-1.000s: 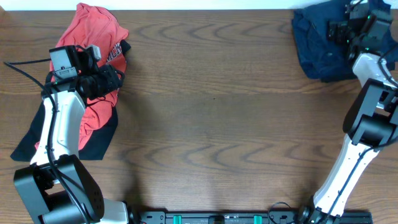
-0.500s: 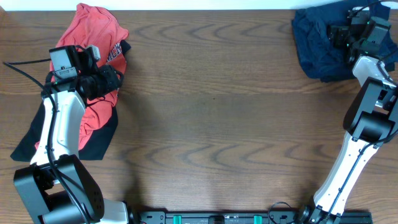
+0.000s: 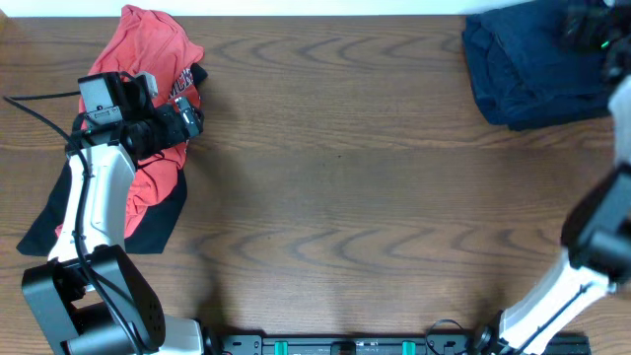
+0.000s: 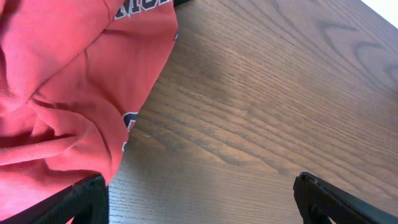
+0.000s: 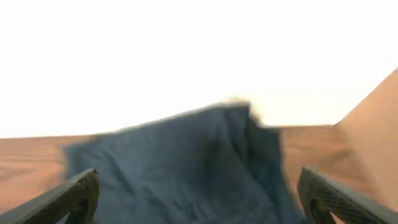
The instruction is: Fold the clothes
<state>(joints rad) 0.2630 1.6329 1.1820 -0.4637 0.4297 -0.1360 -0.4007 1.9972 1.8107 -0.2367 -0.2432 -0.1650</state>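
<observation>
A crumpled red and black shirt (image 3: 138, 118) lies at the table's left side. My left gripper (image 3: 185, 120) hovers at its right edge. In the left wrist view the red shirt (image 4: 68, 93) fills the left, and the left gripper (image 4: 199, 202) stands open with only bare wood between the fingers; the left finger (image 4: 84, 199) is next to the cloth. A folded navy garment (image 3: 527, 69) rests at the far right corner. My right gripper (image 3: 590, 25) is blurred above its far edge. Seen from the right wrist, the navy garment (image 5: 186, 155) lies below the open right gripper (image 5: 199, 199).
The wooden table (image 3: 345, 197) stretches between the two garments. A black cable (image 3: 39, 104) runs off the left edge by the left arm. The table's back edge (image 3: 325, 14) meets a white wall.
My left gripper has opened wide at the red shirt's right edge. The right arm has swung up and right, off the navy garment.
</observation>
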